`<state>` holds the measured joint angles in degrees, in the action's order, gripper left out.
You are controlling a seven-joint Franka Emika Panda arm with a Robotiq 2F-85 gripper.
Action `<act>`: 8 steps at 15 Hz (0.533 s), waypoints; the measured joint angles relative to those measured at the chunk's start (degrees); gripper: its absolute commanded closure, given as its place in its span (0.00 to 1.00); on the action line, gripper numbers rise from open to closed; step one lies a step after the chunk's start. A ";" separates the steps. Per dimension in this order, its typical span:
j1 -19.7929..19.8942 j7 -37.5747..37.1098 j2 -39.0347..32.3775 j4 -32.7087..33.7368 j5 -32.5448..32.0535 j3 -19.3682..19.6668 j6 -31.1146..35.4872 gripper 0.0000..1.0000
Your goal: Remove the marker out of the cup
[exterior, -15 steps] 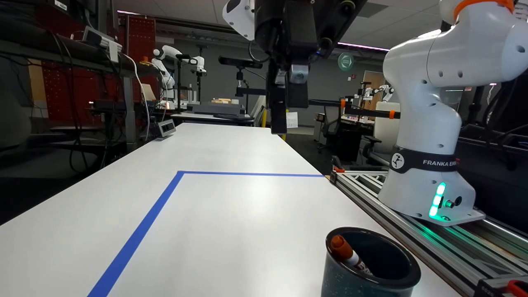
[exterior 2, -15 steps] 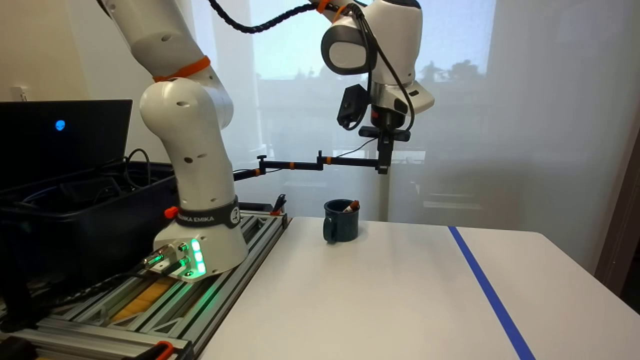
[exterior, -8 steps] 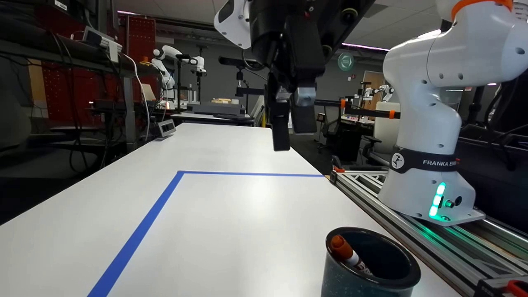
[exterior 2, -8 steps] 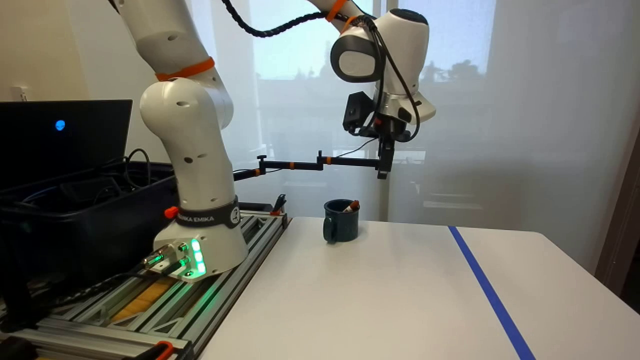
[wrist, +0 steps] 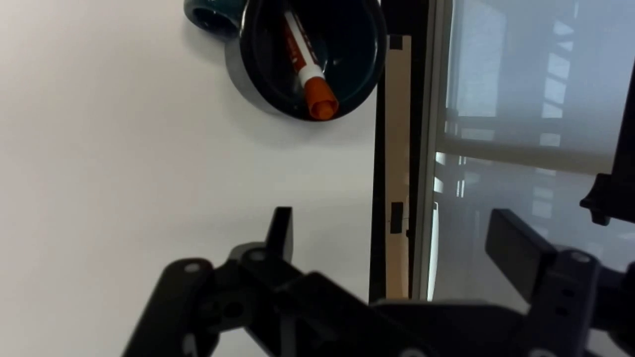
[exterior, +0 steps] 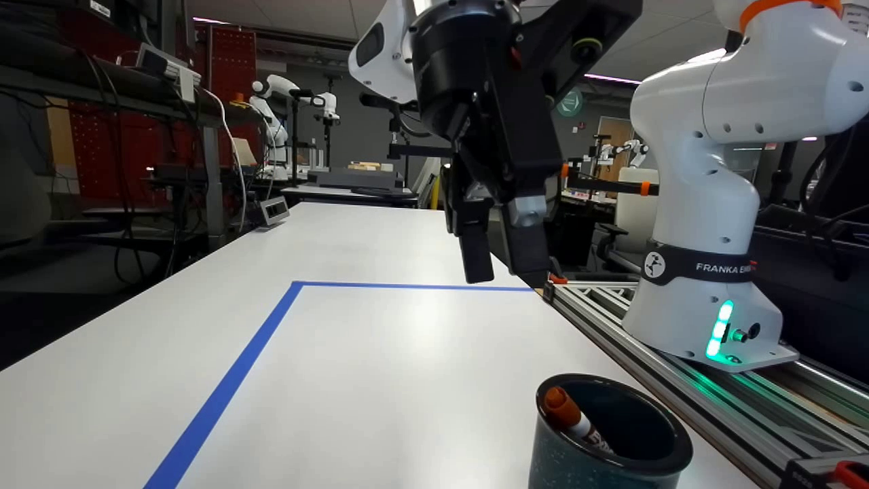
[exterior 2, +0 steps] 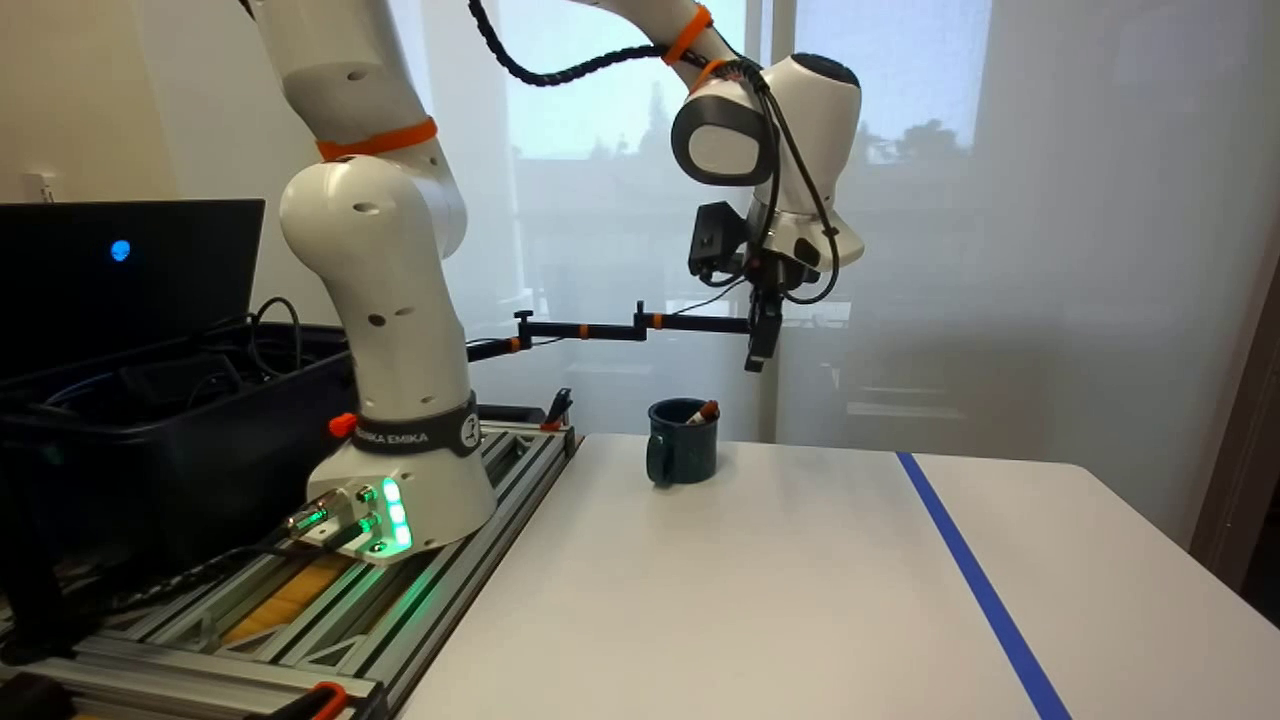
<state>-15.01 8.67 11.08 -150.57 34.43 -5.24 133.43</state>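
Note:
The dark teal cup [exterior: 570, 468] stands upright on the white table near its edge, and it also shows in an exterior view [exterior 2: 690, 462] with its handle. The marker [exterior: 576, 422] leans inside the cup, its red-orange cap at the rim; it shows in an exterior view [exterior 2: 707, 411] too. In the wrist view the marker [wrist: 303, 59] lies slanted across the inside of the cup [wrist: 379, 59] at the top. My gripper [exterior: 504, 272] is open and empty, above and apart from the cup, and also shows in an exterior view [exterior 2: 756, 362]. In the wrist view the gripper's fingers [wrist: 391, 210] stand wide apart.
Blue tape [exterior: 237, 367] marks lines on the white table [exterior: 380, 394]. A metal rail frame [exterior 2: 500, 510] runs along the robot's side. A thin black jointed arm [exterior 2: 690, 323] crosses behind my gripper. A window with a blind [exterior 2: 1050, 300] stands beyond the table's end.
My gripper has moved down and tilted, and its fingers show farther apart in an exterior view. The cup and the marker have not moved.

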 measured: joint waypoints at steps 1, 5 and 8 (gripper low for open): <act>0.00 -0.19 -0.44 0.13 0.00 -0.27 -0.01 0.00; 0.01 -0.93 -2.20 0.70 0.00 -1.35 -0.02 0.00; 0.02 -1.61 -3.39 0.85 -0.03 -2.04 -0.02 0.00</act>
<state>-14.99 7.07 7.69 -149.73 34.39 -7.28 133.42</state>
